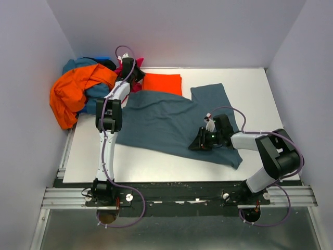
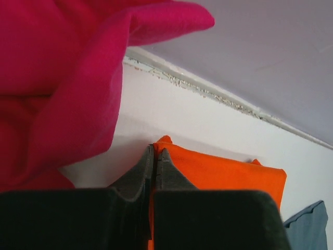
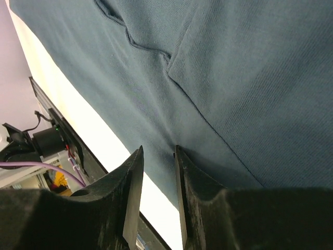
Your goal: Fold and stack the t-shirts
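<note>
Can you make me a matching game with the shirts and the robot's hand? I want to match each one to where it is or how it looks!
Things:
1. blue-grey t-shirt
2. orange-red t-shirt
3. orange t-shirt
4. left gripper

How it is:
A. crumpled up in the far left corner
B. shut tight
C. spread out across the middle of the table
D. folded into a neat rectangle near the back edge

Right pairs: 1-C, 2-D, 3-A, 4-B.

Folded shirt (image 1: 162, 83) behind spread shirt (image 1: 166, 122), pile (image 1: 78, 94) left
</note>
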`<control>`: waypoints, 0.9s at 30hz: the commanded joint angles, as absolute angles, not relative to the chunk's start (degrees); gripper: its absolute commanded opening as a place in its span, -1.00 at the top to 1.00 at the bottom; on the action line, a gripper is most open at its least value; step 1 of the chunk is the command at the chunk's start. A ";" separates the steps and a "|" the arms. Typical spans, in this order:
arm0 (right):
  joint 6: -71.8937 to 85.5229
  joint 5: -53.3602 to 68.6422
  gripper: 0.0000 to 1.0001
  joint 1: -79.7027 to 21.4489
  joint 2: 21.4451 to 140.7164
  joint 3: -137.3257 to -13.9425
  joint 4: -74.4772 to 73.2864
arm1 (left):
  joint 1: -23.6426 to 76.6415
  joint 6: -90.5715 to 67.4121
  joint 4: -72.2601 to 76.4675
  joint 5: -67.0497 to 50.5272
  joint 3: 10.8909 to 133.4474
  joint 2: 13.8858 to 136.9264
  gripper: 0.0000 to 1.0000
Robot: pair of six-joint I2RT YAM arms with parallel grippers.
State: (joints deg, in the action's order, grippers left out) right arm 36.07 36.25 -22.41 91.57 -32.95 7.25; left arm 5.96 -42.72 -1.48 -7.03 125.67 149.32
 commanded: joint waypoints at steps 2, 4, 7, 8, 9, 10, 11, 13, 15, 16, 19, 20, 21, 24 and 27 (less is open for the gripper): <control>35.24 30.94 0.21 -22.68 91.15 -29.88 -1.93 | 4.92 -43.07 4.66 1.21 129.81 151.26 1.00; 35.33 30.32 0.21 -22.68 90.18 -29.80 -3.07 | 4.57 -43.50 5.79 1.58 131.04 152.31 1.00; 35.33 28.66 0.21 -22.68 88.25 -29.88 -5.09 | 4.39 -43.68 6.94 2.55 132.89 153.80 1.00; 35.25 27.96 0.21 -22.68 87.46 -30.06 -5.97 | 4.31 -43.68 7.03 2.90 133.33 154.16 1.00; 34.98 27.08 0.21 -22.68 86.76 -30.32 -7.63 | 4.22 -43.86 7.29 3.25 133.68 154.51 1.00; 34.98 26.29 0.21 -22.59 85.88 -30.50 -8.69 | 4.13 -44.12 7.90 3.16 133.68 154.69 1.00; 34.89 25.67 0.20 -22.59 84.91 -30.67 -9.66 | 4.13 -44.38 8.35 2.99 133.59 154.86 1.00; 34.72 25.22 0.18 -22.59 83.59 -30.94 -10.63 | 4.04 -44.91 9.22 2.29 133.33 155.30 1.00; 34.54 25.05 0.18 -22.59 83.15 -31.72 -11.86 | 4.04 -45.17 9.93 1.41 133.16 155.74 0.94; 34.54 25.22 0.17 -22.59 82.97 -31.99 -12.30 | 4.04 -45.44 9.93 0.97 132.89 155.83 0.79; 33.93 24.61 0.05 -22.59 81.31 -32.69 -13.27 | 3.87 -45.44 11.25 -1.57 131.57 155.31 0.01; 33.75 24.17 -0.02 -22.59 80.60 -33.30 -13.62 | 3.78 -45.18 11.77 -2.36 131.22 154.95 -0.15; 33.40 23.56 -0.05 -22.59 79.90 -34.01 -14.32 | 3.78 -44.91 12.65 -3.24 130.35 154.26 -0.25; 32.52 22.42 -0.06 -22.59 79.45 -37.34 -16.34 | 3.87 -44.39 14.50 -5.53 129.37 152.14 -0.37; 31.99 21.71 -0.07 -22.59 78.05 -39.89 -16.96 | 4.22 -42.63 13.36 -7.20 130.69 150.30 -0.43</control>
State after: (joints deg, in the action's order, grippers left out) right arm 34.09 25.10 -22.44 80.44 -35.99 -13.32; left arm 4.14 -45.06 11.68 -3.09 130.52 154.78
